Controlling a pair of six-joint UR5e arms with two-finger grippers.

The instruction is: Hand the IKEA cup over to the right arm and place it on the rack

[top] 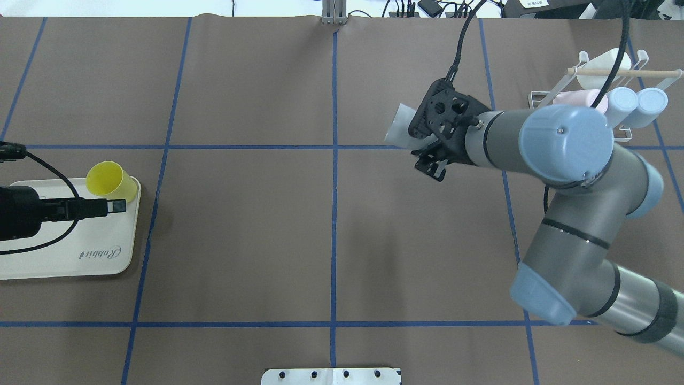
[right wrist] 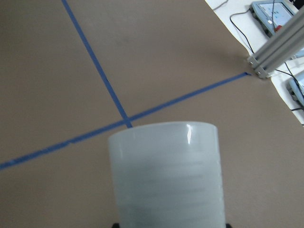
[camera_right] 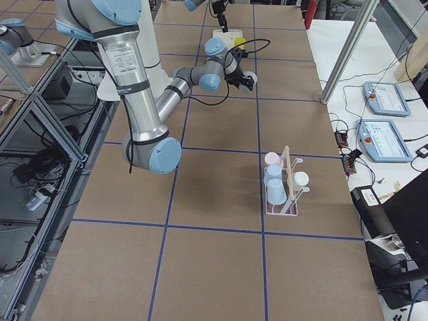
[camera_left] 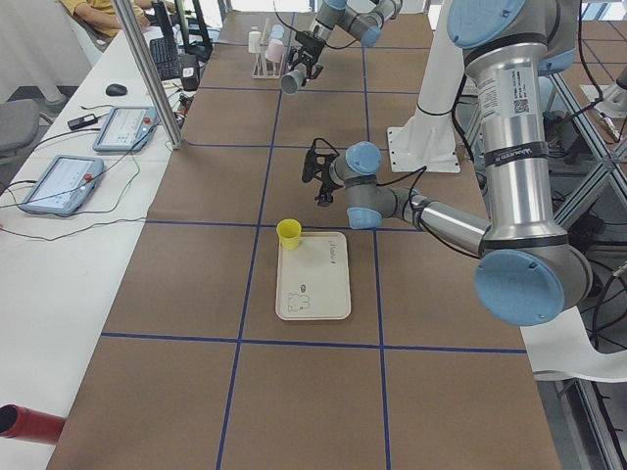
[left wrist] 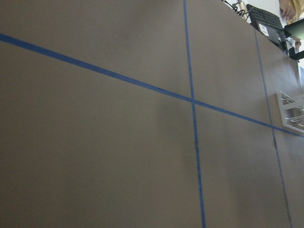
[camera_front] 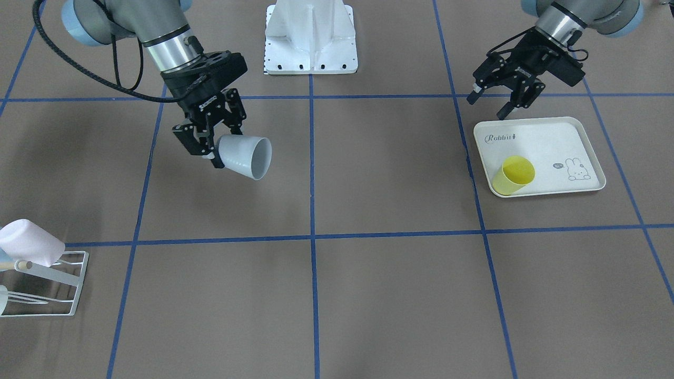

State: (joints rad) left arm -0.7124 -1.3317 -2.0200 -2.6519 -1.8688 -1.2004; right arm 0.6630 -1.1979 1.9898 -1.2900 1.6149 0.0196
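My right gripper (camera_front: 209,152) is shut on the base of a pale grey-white IKEA cup (camera_front: 246,156). It holds the cup on its side above the table, mouth pointing away from the wrist. The overhead view shows only a sliver of the cup (top: 398,130) past the right gripper (top: 427,141). In the right wrist view the cup (right wrist: 166,175) fills the lower middle. The white wire rack (top: 598,88) stands at the table's far right corner and carries pink, white and pale blue cups. My left gripper (camera_front: 488,107) hangs open and empty over the near edge of the tray.
A cream rabbit-print tray (camera_front: 553,142) lies under the left arm, with a yellow cup (camera_front: 513,175) upright on it. The rack (camera_front: 50,287) shows at that view's lower left. The white robot base (camera_front: 310,39) stands at the table's edge. Blue tape lines grid the brown table.
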